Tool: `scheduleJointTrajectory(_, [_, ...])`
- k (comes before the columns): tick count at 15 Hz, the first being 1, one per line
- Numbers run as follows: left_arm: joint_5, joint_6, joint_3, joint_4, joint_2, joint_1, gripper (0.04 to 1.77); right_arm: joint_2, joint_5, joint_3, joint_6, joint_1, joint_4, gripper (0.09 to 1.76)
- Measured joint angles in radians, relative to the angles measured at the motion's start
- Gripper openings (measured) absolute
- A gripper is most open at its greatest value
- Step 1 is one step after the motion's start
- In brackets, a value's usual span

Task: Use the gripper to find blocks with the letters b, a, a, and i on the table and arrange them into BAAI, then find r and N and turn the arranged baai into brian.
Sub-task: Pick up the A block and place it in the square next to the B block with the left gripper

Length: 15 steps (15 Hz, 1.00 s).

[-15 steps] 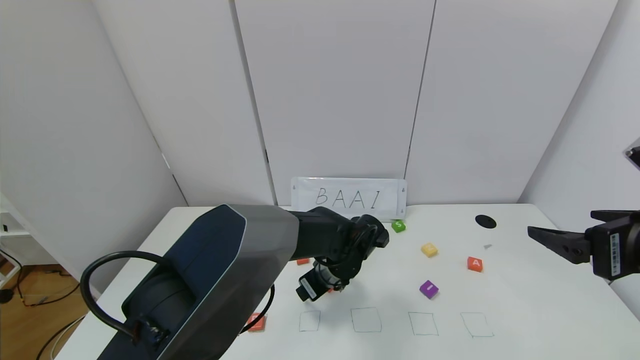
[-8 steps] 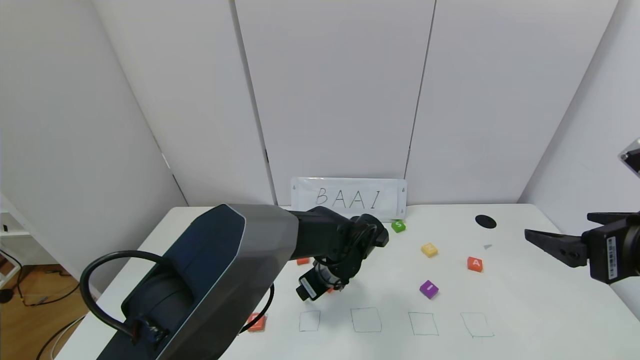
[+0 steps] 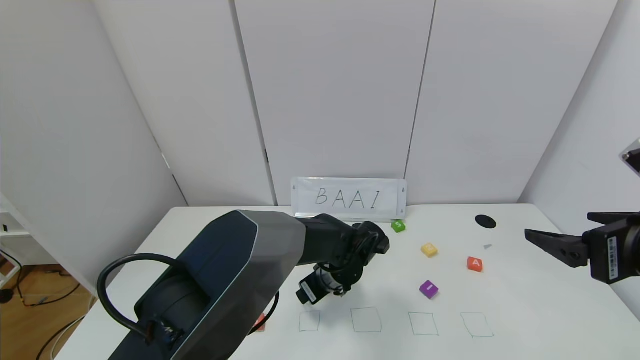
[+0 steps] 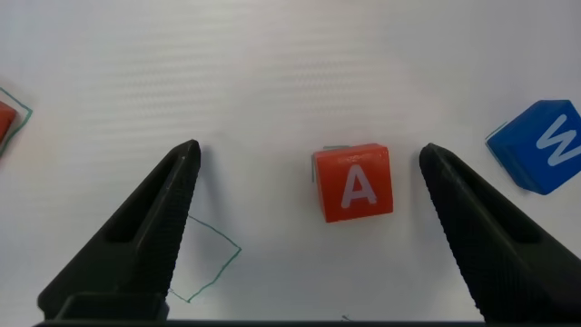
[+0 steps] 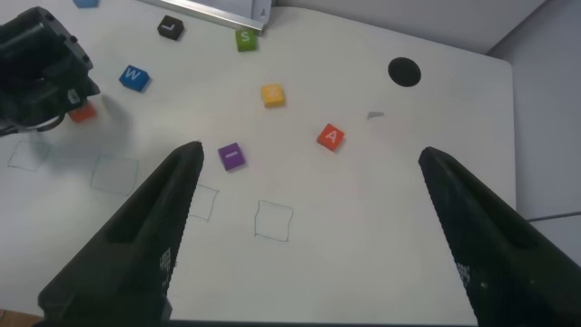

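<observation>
My left gripper (image 4: 309, 153) hangs open over the table (image 3: 525, 310), fingers pointing down. An orange-red A block (image 4: 356, 182) lies between them, nearer one finger and untouched. In the head view the left arm covers this block. A second orange-red A block (image 3: 474, 263) and the purple I block (image 3: 428, 289) lie right of centre. My right gripper (image 3: 560, 227) hovers open and empty at the table's right edge. Another orange-red block (image 3: 259, 320) peeks out behind the left arm, its letter hidden. B, r and N cannot be read anywhere.
Four green squares (image 3: 366, 320) are drawn along the front. A blue W block (image 4: 543, 145) sits close to one left finger. Yellow (image 3: 429, 249), green S (image 3: 398, 226) and black (image 5: 170, 27) blocks lie farther back, near a BAAI sign (image 3: 349, 198) and a black hole (image 3: 485, 221).
The left arm has lowered slightly. The right gripper drifted a little left, then held still. Both stay open.
</observation>
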Motion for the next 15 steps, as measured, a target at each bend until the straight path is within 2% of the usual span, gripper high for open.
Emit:
scheduleJointTrajectory(7, [-0.001, 0.0, 0.0, 0.006, 0.019, -0.003, 1.72, 0.0, 0.0, 0.001, 0.0, 0.001, 0.001, 1.71])
scheduleJointTrajectory(15, [-0.012, -0.025, 0.01, 0.083, 0.0, -0.004, 1.72, 0.0, 0.0, 0.004, 0.0, 0.007, 0.0, 1.71])
